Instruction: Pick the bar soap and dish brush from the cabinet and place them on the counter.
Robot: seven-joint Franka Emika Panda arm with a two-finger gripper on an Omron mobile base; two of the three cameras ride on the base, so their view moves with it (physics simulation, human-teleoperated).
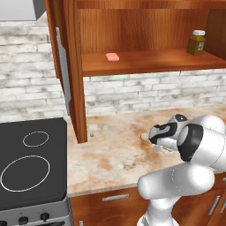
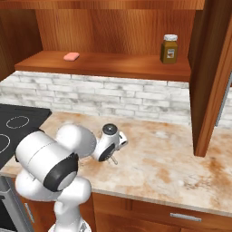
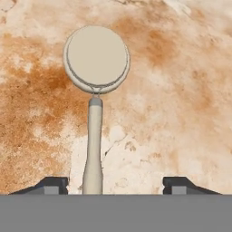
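The dish brush [image 3: 96,59] lies flat on the counter [image 3: 181,90], its round beige head away from me and its thin handle running back between my fingers. My gripper [image 3: 117,185] hangs just above it, open, with both fingertips [image 3: 54,183] well clear of the handle. From the base views the hand [image 1: 164,132] is low over the counter [image 1: 110,154], and the brush head [image 1: 144,137] peeks out beside it. The pink bar soap [image 1: 112,57] [image 2: 71,56] rests on the shelf of the cabinet [image 1: 150,62] [image 2: 113,67], far above the gripper.
An amber jar [image 1: 196,43] [image 2: 169,49] with a white lid stands on the shelf at the right. The open cabinet doors [image 1: 73,66] [image 2: 210,77] hang down toward the counter. The black stovetop [image 1: 31,163] lies to the left.
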